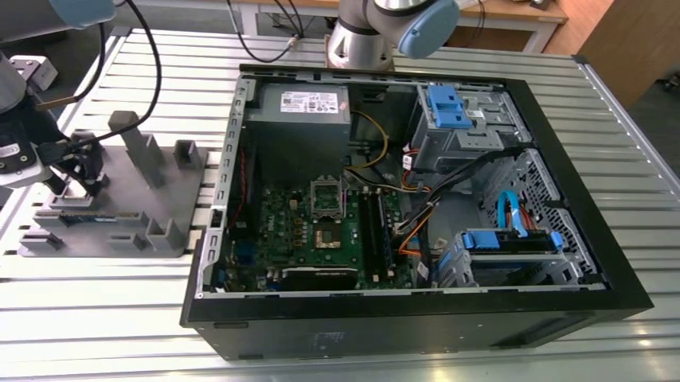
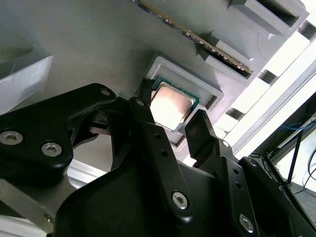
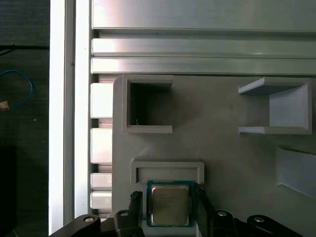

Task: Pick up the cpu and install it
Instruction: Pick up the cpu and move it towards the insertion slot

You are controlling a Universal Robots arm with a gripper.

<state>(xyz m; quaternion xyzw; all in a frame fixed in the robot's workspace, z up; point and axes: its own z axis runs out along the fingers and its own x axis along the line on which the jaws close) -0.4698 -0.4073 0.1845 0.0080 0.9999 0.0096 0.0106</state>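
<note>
gripper (image 3: 169, 196) open, one finger each side of cpu (image 3: 170, 205), close to its edges | cpu flat in pale recess of grey fixture tray (image 3: 237, 163) | tray beside computer case (image 1: 404, 322)

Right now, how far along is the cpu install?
Done: the approach only. The gripper sits right at the cpu.
In hand: nothing lifted. The cpu lies flat in its pocket on the grey tray; it is not gripped.
Left: pick-up and install. The cpu is nowhere near the socket on the green board inside the computer case.
</note>
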